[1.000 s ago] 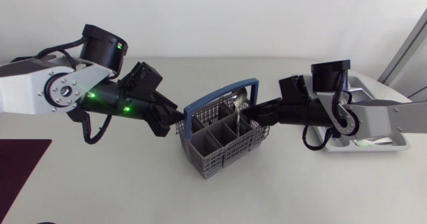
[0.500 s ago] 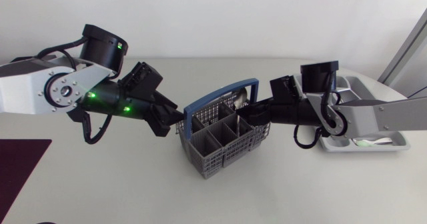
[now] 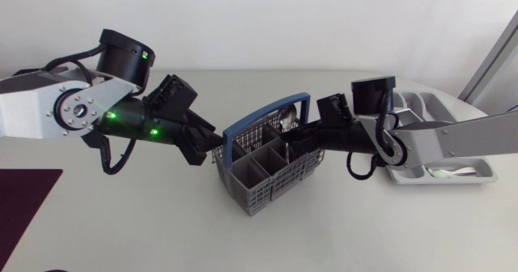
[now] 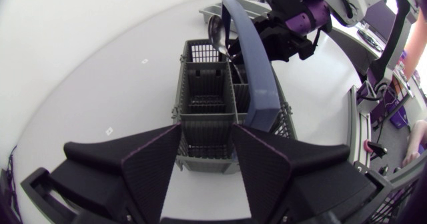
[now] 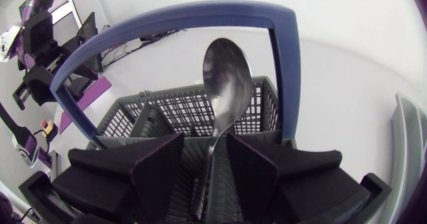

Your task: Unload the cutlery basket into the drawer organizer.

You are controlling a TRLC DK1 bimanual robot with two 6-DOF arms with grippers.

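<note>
- Where the table (image 3: 146,231) runs out at its left edge, a dark purple mat (image 3: 24,203) lies flat. A wide stretch of pale, smooth tabletop separates it from the cutlery basket (image 3: 271,183).
- The matte black left gripper (image 3: 209,144) sits at the basket's left end, over its rim. Whether it clamps the basket cannot be told.
- The basket stands mid-table between both arms. It is grey plastic with lattice walls, split into square compartments, and a blue hooped handle (image 3: 264,118) arches over it. Bare tabletop lies broad on its near side.
- A metal spoon (image 5: 227,77) stands at the basket's right end, its shiny oval bowl upward under the handle's arch.
- The right gripper (image 3: 295,138) dips into that same end, released. Its wedge fingers flank the spoon's thin stem without touching it.
- The drawer organizer (image 3: 473,180), a pale grey tray with long troughs, lies near the table's right edge, apart from the basket. The right arm crosses over it.
</note>
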